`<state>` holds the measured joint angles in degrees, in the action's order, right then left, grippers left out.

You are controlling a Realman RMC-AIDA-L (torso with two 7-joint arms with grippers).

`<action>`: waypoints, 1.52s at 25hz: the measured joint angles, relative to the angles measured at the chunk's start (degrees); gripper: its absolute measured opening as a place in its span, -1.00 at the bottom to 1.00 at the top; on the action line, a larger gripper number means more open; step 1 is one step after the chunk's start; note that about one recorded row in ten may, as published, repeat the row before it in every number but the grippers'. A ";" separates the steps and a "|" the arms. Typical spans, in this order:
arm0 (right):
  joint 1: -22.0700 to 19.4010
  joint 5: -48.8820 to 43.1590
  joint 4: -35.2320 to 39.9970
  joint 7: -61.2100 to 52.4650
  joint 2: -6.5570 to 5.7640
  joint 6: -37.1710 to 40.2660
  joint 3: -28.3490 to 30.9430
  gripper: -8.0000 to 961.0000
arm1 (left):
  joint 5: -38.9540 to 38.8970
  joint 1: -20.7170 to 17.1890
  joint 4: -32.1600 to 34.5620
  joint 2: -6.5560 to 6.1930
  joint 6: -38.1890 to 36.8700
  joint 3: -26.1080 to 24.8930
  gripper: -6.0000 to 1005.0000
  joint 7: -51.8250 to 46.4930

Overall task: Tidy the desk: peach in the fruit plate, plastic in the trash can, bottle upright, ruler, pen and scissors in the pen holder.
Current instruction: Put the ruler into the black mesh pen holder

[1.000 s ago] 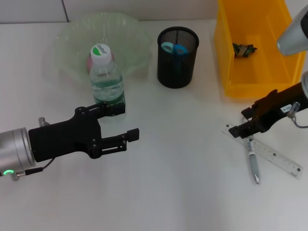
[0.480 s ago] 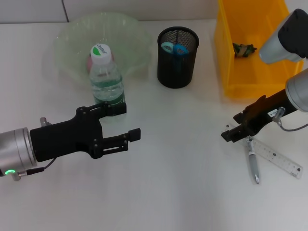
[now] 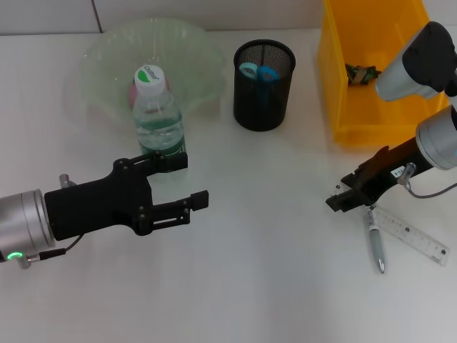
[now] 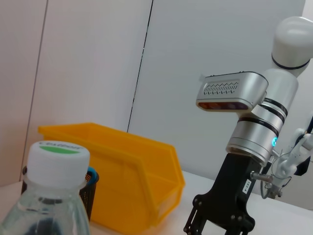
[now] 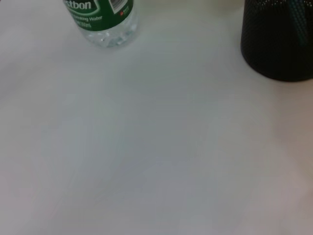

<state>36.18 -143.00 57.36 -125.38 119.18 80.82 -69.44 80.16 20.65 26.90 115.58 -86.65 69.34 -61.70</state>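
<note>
Ruler [image 3: 413, 236], clear with black markings, lies beside pen [image 3: 374, 244]; right tool [image 3: 341, 199] hovers, grip indiscernible.

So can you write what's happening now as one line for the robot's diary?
left gripper: open beside upright bottle | right gripper: above pen and ruler | scissors: in pen holder

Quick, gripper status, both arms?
Left gripper: open, holding nothing, beside the small clear plastic water bottle.
Right gripper: cannot be told, low over the slim silver-grey pen.
</note>
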 joint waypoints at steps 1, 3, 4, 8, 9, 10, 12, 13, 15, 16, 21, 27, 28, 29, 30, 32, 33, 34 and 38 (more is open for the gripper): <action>0.00 0.00 -0.07 0.00 0.00 -0.14 0.00 0.17 | 0.00 0.00 0.00 0.00 0.00 0.00 0.56 0.00; 0.02 0.00 -0.18 0.02 0.00 -0.29 -0.03 0.12 | 0.00 0.00 0.00 0.00 0.00 -0.05 0.56 0.00; 0.02 0.00 -0.18 0.02 0.00 -0.29 -0.03 0.09 | 0.00 0.00 0.00 0.00 0.00 -0.06 0.56 0.00; -0.40 0.00 0.68 0.06 0.00 -0.21 -0.06 -0.03 | 0.00 0.00 0.00 0.00 0.01 -0.09 0.56 0.00; -0.56 0.02 1.12 0.06 0.00 -0.12 0.07 -0.07 | 0.00 -0.01 0.00 0.00 0.01 -0.09 0.56 0.00; -0.71 0.09 1.52 0.06 0.00 0.07 0.19 -0.12 | 0.00 -0.03 0.00 -0.01 0.01 -0.09 0.56 0.00; -1.12 0.24 2.77 0.06 -0.03 0.38 0.50 -0.20 | 0.00 -0.06 0.00 -0.01 0.03 -0.09 0.56 0.00; -1.35 0.32 3.43 0.06 -0.03 0.60 0.61 -0.20 | 0.00 -0.11 -0.01 0.00 0.05 -0.09 0.56 0.00; -2.09 0.90 5.80 0.06 -0.03 1.92 1.05 -0.20 | 0.00 -0.18 -0.01 -0.01 0.05 -0.09 0.56 0.00; -2.66 1.72 7.55 0.06 -0.02 2.92 1.48 -0.20 | 0.00 -0.20 -0.01 -0.01 0.04 -0.09 0.56 0.00; -6.56 9.23 18.56 0.13 -0.13 7.62 6.83 -0.20 | 0.00 -0.25 -0.01 -0.06 -0.06 -0.08 0.56 0.00; -9.15 33.16 20.09 5.81 0.00 6.46 18.50 -0.20 | 0.00 -0.18 -0.01 -0.01 -0.10 -0.08 0.56 0.02; -9.25 38.49 17.07 8.23 -0.06 4.94 19.63 -0.20 | 0.00 -0.18 0.00 0.01 -0.09 -0.08 0.56 0.04; -9.24 44.09 13.74 11.34 -0.09 3.59 20.25 -0.20 | 0.00 -0.18 0.00 0.01 -0.09 -0.08 0.56 0.04; -9.10 47.80 10.79 14.00 -0.09 2.75 20.40 -0.20 | 0.01 -0.17 0.00 0.07 -0.09 -0.08 0.56 0.06; -8.09 57.27 1.86 22.02 -0.10 1.03 20.35 -0.20 | 0.00 -0.19 0.00 0.08 -0.13 -0.08 0.56 0.07; -6.96 62.07 -3.79 26.73 -0.09 0.52 20.24 -0.21 | 0.00 -0.22 0.00 0.09 -0.15 -0.08 0.56 0.07; -5.91 65.16 -8.00 30.25 -0.08 0.31 20.24 -0.21 | -0.01 -0.26 0.00 0.08 -0.16 -0.09 0.56 0.08; -0.30 74.41 -24.14 45.37 -0.03 -0.79 20.44 -0.20 | -0.04 -0.37 0.00 0.09 -0.11 -0.08 0.56 0.08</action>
<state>35.88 -68.59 33.22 -80.01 119.15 80.02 -49.00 80.11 20.29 26.90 115.67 -86.77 69.26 -61.61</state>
